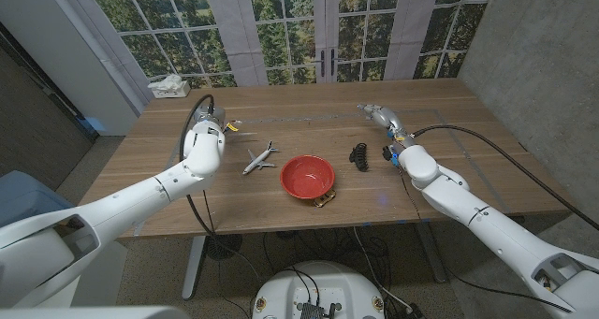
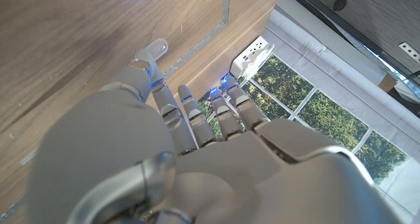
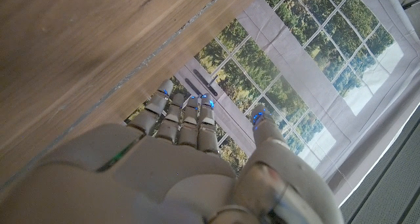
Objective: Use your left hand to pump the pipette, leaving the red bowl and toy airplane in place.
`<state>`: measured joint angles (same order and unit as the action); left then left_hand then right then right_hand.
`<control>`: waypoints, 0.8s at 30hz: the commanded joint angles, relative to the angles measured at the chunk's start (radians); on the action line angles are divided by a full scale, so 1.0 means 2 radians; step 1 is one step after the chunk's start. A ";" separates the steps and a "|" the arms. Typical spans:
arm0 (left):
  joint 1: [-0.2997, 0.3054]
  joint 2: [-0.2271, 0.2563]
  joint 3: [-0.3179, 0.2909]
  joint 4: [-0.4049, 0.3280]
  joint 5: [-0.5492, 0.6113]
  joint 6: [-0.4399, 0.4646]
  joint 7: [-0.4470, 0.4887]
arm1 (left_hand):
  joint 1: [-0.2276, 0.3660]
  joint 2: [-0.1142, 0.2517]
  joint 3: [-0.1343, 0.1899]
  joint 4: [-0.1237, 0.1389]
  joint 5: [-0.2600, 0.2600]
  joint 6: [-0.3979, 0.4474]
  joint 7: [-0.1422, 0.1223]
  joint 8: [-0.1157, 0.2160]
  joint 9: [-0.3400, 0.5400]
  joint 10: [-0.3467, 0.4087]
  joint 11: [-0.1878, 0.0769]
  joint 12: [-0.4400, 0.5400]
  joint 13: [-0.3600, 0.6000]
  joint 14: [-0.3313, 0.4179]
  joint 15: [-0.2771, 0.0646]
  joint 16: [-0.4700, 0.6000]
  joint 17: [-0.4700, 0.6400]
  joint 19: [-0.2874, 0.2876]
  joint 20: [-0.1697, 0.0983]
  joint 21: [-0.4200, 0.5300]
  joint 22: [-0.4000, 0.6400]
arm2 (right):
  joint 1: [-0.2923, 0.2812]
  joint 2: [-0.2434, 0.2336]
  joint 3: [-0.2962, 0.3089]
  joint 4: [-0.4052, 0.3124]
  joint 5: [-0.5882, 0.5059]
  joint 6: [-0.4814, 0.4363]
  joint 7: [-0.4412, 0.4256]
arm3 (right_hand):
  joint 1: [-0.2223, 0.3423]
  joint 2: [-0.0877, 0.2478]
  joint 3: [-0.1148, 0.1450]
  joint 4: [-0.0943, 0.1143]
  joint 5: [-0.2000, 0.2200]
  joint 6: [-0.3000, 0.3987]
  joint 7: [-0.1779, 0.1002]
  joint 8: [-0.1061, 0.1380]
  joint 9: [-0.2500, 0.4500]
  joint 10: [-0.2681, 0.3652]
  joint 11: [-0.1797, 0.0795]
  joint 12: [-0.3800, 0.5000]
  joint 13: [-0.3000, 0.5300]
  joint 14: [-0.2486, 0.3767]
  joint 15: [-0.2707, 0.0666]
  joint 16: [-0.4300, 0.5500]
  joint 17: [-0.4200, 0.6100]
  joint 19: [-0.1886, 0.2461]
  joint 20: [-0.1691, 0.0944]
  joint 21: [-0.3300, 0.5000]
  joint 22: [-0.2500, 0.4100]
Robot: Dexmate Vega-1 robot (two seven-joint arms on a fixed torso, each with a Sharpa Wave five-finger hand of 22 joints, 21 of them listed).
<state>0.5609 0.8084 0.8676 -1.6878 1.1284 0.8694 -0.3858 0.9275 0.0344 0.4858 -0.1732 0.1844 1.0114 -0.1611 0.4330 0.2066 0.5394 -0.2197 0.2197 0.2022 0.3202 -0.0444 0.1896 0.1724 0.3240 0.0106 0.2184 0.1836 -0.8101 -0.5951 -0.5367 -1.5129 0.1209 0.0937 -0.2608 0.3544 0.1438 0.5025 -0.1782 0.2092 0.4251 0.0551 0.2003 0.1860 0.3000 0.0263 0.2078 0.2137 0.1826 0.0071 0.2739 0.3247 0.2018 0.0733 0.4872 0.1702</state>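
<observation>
My left hand (image 1: pixel 207 124) is at the table's left far side, with the small clear pipette (image 1: pixel 231 125) sticking out from its fingers toward the middle. In the left wrist view the pipette's translucent end (image 2: pixel 153 50) shows at the thumb tip, pinched against a finger (image 2: pixel 164 99) of my left hand (image 2: pixel 197 138). The white toy airplane (image 1: pixel 260 158) lies just nearer than that hand. The red bowl (image 1: pixel 307 177) stands at the table's middle front. My right hand (image 1: pixel 379 116) is at the far right with its fingers stretched out and nothing in them; the right wrist view shows my right hand (image 3: pixel 190 138).
A black claw clip (image 1: pixel 359 156) lies right of the bowl, with another small black thing (image 1: pixel 387 152) by my right wrist. A gold-coloured object (image 1: pixel 325 200) peeks out at the bowl's front edge. A white box (image 1: pixel 168 85) sits at the far left corner. Black cables (image 1: pixel 487 143) trail off the right side.
</observation>
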 commanded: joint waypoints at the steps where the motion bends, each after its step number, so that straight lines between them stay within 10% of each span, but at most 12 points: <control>1: 0.000 -0.005 -0.012 -0.003 0.007 -0.011 0.011 | 0.006 0.000 -0.002 0.000 0.004 0.003 -0.005 0.002 0.002 0.005 0.000 0.001 0.001 0.004 -0.074 0.003 0.002 0.004 -0.002 0.003 0.002 | 0.007 -0.018 -0.011 -0.053 -0.044 -0.066 -0.009 | 0.009 -0.001 0.003 -0.001 0.005 0.002 -0.003 0.004 0.002 0.001 -0.003 0.003 0.001 0.002 -0.002 0.003 0.000 0.005 -0.002 -0.003 0.002; 24: -0.015 -0.011 -0.019 -0.005 0.032 -0.043 0.011 | 0.008 0.001 -0.008 0.000 0.004 0.003 -0.007 0.002 0.003 0.006 -0.001 -0.001 0.001 0.004 -0.075 0.002 0.002 0.005 -0.006 0.003 0.002 | 0.034 -0.033 -0.038 -0.089 -0.096 -0.120 0.017 | 0.038 -0.002 0.011 -0.002 0.011 -0.002 -0.011 0.003 0.002 -0.001 -0.010 0.002 0.001 -0.005 -0.012 0.001 0.000 0.007 -0.004 -0.010 0.002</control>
<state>0.5423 0.7933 0.8371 -1.6954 1.1627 0.8123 -0.3619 0.9313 0.0382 0.4770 -0.1727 0.1875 1.0079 -0.1651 0.4333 0.2131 0.5393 -0.2197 0.2197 0.2022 0.3235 -0.0410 0.1897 0.1747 0.3292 0.0053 0.2184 0.1836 -0.7719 -0.6486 -0.5855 -1.6589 -0.0271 -0.1138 -0.2523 0.4268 0.1398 0.5165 -0.1833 0.2259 0.4194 0.0388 0.2003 0.1886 0.2946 0.0067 0.2078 0.2139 0.1752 -0.0111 0.2738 0.3249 0.2072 0.0677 0.4718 0.1700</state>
